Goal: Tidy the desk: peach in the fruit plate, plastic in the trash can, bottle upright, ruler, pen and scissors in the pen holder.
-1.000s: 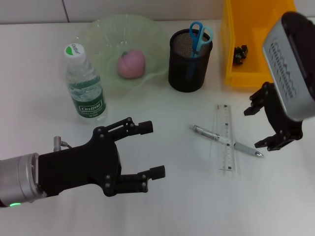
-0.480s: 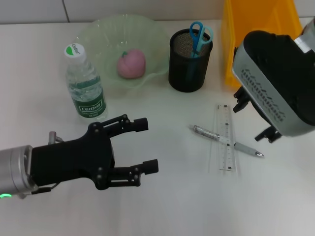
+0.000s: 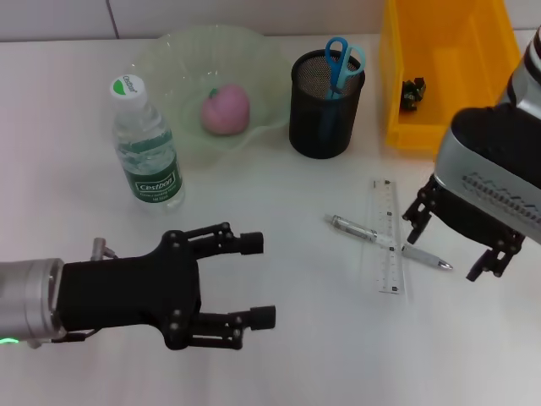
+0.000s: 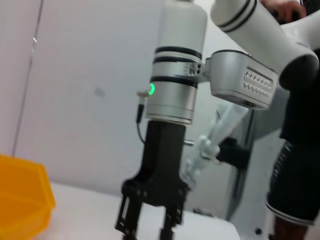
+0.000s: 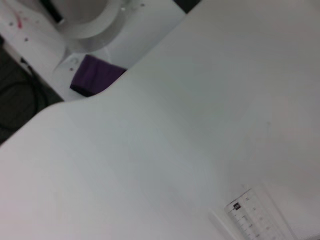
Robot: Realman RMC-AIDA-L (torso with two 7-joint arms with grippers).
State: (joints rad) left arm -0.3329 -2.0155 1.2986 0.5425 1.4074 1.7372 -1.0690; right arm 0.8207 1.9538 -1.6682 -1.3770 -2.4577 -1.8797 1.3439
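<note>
The clear pen [image 3: 385,241] lies across the transparent ruler [image 3: 385,201] on the white desk. My right gripper [image 3: 450,244] is open and hovers just above the pen's right end; it also shows in the left wrist view [image 4: 148,225]. The ruler's end shows in the right wrist view [image 5: 252,220]. My left gripper [image 3: 258,281] is open and empty over the front left of the desk. The pink peach [image 3: 225,111] lies in the green plate [image 3: 169,51]. The bottle [image 3: 145,144] stands upright. Blue scissors [image 3: 342,59] stand in the black mesh pen holder [image 3: 325,110].
A yellow bin [image 3: 397,76] stands at the back right with a small dark scrap [image 3: 412,91] inside; it also shows in the left wrist view [image 4: 20,200]. The desk's edge and the floor show in the right wrist view.
My right arm has turned its open gripper, which stays near the pen's right end. My left gripper has shifted only slightly and stays open.
</note>
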